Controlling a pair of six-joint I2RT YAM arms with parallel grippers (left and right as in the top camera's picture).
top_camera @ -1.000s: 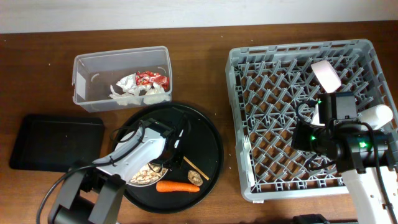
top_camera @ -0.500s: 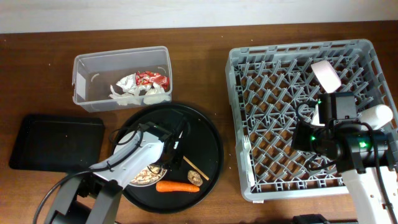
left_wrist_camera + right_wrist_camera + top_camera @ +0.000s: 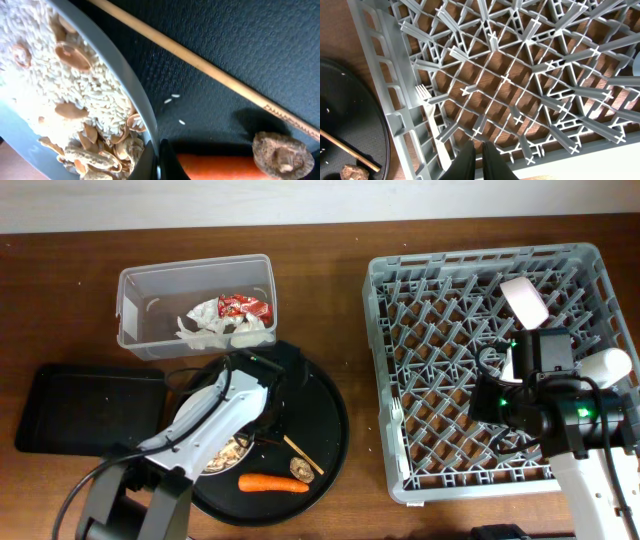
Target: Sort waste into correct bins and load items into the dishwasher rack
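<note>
The wide pale bowl (image 3: 131,95) holds pale grainy food with brown chunks (image 3: 65,85) and is held just above the large round black tray (image 3: 320,405). My left gripper (image 3: 157,152) is shut on the bowl's rim; in the overhead view the left arm (image 3: 225,410) covers most of the bowl (image 3: 226,454). The orange carrot (image 3: 272,483), a brown chunk (image 3: 300,468) and the thin wooden stick (image 3: 300,454) lie beside it. My right gripper (image 3: 479,150) is shut and empty above the grey dishwasher rack (image 3: 440,470). The white fork (image 3: 427,107) lies at the rack's left edge.
The clear tub (image 3: 150,285) at the back left holds crumpled napkins (image 3: 215,330) and the red wrapper (image 3: 243,306). The shallow black tray (image 3: 85,410) is at the left. A pinkish-white bowl (image 3: 525,298) and a white cup (image 3: 610,365) stand in the rack's right side.
My left arm has risen a little with the bowl rim in its jaws. The round tray, carrot and stick have shifted slightly left. The right arm has not moved.
</note>
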